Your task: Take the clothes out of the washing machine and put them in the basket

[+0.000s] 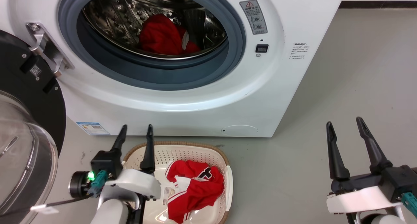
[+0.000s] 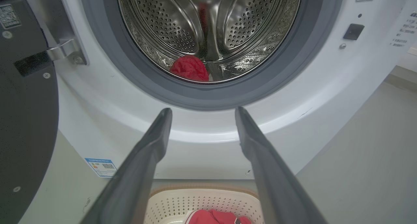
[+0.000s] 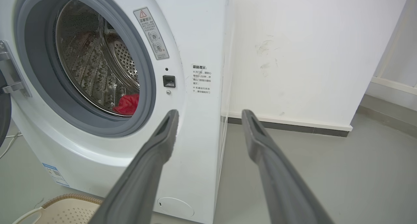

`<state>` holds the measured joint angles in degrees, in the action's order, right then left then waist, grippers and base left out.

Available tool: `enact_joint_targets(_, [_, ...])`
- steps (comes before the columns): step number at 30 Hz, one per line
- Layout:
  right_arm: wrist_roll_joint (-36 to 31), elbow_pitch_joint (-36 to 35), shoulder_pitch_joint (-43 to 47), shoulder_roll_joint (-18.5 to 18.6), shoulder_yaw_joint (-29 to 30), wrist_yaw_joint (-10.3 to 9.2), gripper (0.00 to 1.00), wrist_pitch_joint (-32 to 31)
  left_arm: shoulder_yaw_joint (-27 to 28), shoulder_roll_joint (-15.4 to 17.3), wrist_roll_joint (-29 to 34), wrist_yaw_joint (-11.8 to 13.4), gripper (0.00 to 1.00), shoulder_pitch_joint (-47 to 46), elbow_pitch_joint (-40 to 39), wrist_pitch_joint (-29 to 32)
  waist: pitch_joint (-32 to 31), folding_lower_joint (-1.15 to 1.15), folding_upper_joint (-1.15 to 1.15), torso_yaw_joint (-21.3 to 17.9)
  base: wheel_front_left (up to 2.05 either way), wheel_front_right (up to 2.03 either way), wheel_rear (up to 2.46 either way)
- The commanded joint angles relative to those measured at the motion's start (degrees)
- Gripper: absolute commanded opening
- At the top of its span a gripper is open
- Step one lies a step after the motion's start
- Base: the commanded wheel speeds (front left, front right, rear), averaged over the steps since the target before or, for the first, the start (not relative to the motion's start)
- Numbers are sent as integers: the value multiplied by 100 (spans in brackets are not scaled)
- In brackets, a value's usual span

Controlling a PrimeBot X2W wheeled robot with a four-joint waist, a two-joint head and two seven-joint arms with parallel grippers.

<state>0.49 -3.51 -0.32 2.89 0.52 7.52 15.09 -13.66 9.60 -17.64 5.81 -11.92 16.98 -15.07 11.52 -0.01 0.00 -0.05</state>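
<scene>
The white washing machine (image 1: 202,97) stands with its door swung open to the left. A red garment (image 1: 161,35) lies at the bottom of its steel drum, also seen as red cloth (image 2: 190,68) and red cloth (image 3: 127,104) in the wrist views. The cream basket (image 1: 195,150) sits on the floor in front of the machine and holds a red garment with white trim (image 1: 195,188). My left gripper (image 1: 136,130) hovers open over the basket's left rim, empty, pointing at the machine. Over bare floor to the right, my right gripper (image 1: 344,123) is open and empty too.
The black-rimmed glass door (image 1: 26,146) bulges out at the far left, close beside my left arm. Grey floor (image 1: 325,87) stretches to the right of the machine. A white wall with a dark skirting (image 3: 293,124) runs behind.
</scene>
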Motion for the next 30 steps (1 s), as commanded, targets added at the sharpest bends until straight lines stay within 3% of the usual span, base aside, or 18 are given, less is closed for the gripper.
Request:
enact_joint_targets(1, [-6,-2,85,-4,9,-6,100,12,106,-48,80,34,100,114,-121,-15,-62,1,0,-8,0,0,0])
enact_joint_targets(7, [48,-13,165,-5,-9,-6,100,12,580,-235,534,-143,100,394,-504,-15,-161,1,0,-43,0,0,0])
enact_joint_targets(13, [80,-48,35,-5,-68,-6,100,12,724,-272,811,-437,100,-78,-233,-15,-33,1,0,-125,0,0,0])
enact_joint_targets(20, [165,-101,-284,-4,-152,-6,100,12,800,-184,892,-713,100,-1485,673,-15,495,1,0,-371,0,0,0])
enact_joint_targets(30, [411,-151,-882,-5,-273,-6,100,12,662,492,1193,-963,100,-4182,2656,536,1596,1,0,-989,0,0,0])
